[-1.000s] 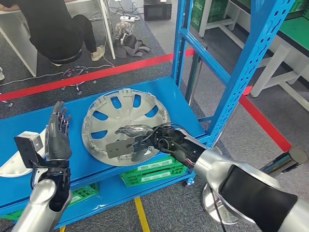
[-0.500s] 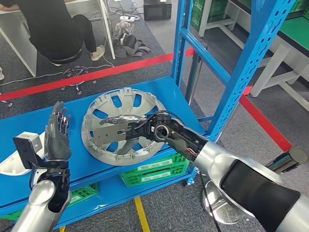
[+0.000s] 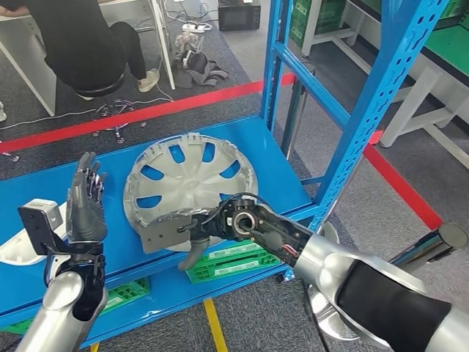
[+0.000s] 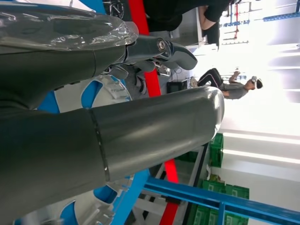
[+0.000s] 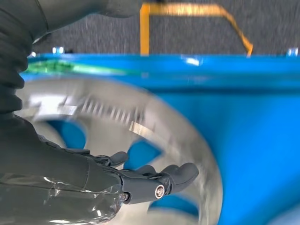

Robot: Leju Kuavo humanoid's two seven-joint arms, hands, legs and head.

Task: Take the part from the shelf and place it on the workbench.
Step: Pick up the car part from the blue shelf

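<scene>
1. My right hand (image 3: 190, 229) is at the near edge of the hubcap (image 3: 187, 172), fingers stretched flat, thumb hanging below the shelf lip. Nothing gripped yet; whether the fingers touch the rim, can't tell, since the right wrist view is blurred.
2. My left hand (image 3: 86, 202) is raised beside the part on the other side, palm sideways, fingers up and close together, holding nothing.
3. The part lies flat on the blue shelf (image 3: 265, 147), roughly mid-board, between my two hands, its near rim close to the shelf's front edge.
4. Risk: the rim is thin and the disc is wide. If I pinch w/ one hand only, it'll prob. tilt and swing, then clip the blue upright (image 3: 359, 125) on the way out.
5. Risk: painted metal shelf looks slick. Pushing instead of lifting could slide the disc back, away from my fingers, or off the front onto the green crates (image 3: 232, 260) below.
6. Risk: my thumb is under the shelf lip, so closing now could catch the shelf edge, not the part.
7. Material: silver-grey, looks like moulded plastic, matte w/ faint sheen; round, shallow dish, spoke cut-outs, small clip tabs round the rim. Prob. light but flexy.
</scene>
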